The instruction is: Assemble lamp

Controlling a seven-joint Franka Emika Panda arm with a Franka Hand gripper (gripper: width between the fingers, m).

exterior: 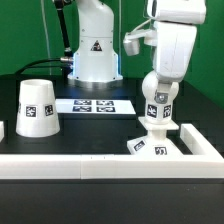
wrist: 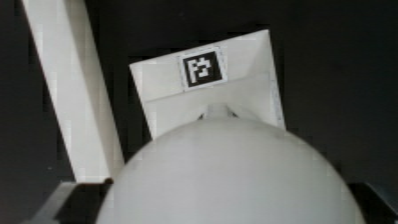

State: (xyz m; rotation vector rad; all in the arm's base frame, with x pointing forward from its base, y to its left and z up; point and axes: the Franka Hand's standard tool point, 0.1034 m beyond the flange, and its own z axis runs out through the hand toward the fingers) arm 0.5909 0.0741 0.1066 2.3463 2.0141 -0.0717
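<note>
My gripper is shut on the white ball-shaped bulb, which carries square tags, and holds it upright over the flat square base at the exterior view's right. The bulb's lower end meets the base top; I cannot tell whether it is seated. In the wrist view the bulb fills the lower part between my gripper fingers, and the tagged base lies beyond it. The tapered shade stands alone at the exterior view's left.
The marker board lies flat mid-table. A white rail runs along the front, with a side rail just right of the base; it also shows in the wrist view. The robot's base stands at the back.
</note>
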